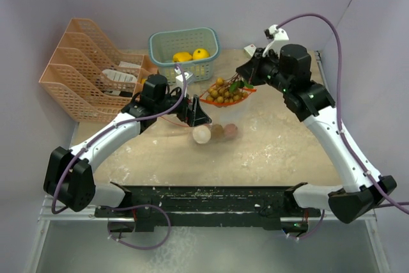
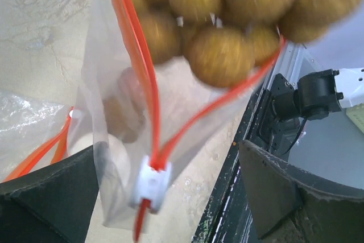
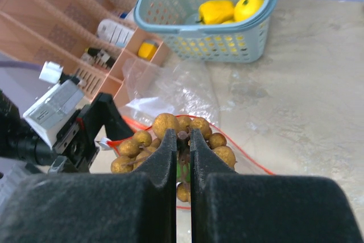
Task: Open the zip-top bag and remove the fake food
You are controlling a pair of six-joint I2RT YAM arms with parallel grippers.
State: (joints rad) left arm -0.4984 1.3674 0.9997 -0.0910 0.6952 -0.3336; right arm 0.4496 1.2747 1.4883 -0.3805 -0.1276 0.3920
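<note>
Brown cluster (image 1: 225,91) is held clear of the counter (image 1: 275,151), just on the arm-base side of the teal basket (image 3: 216,49). It is clamped by the right hand (image 3: 182,138). The fingers are pressed together at the stem area, a bit of green shows in the thin gap, and balls bulge out on both sides. This grip is shown by the right wrist view; in the top view too the fingertips are seen closed on the stems.

The cluster is ringed by the orange zip rails of the zip-top bag (image 2: 108,101), whose mouth is spread open. Two things are seen most clearly from the left wrist view: the white slider (image 2: 151,181) sits where the two rails meet, and clear film hangs beneath the cluster. The left hand (image 2: 166,147) is spread wide, with the slider end of the bag between its fingers. No contact with either finger can be made out.

Further from the basket toward the bases, three pieces are picked up by the top view: a pale round piece (image 1: 202,134), a brownish piece (image 1: 218,130) and a pinkish piece (image 1: 231,131). Whether they lie inside the film or loose on the counter cannot be told.

Two yellow pieces (image 3: 216,11) lie inside the basket, clearest in the right wrist view. A peach file rack (image 1: 70,75) stands just left of the basket. Small items in its slots are resolved by the right wrist view only.
</note>
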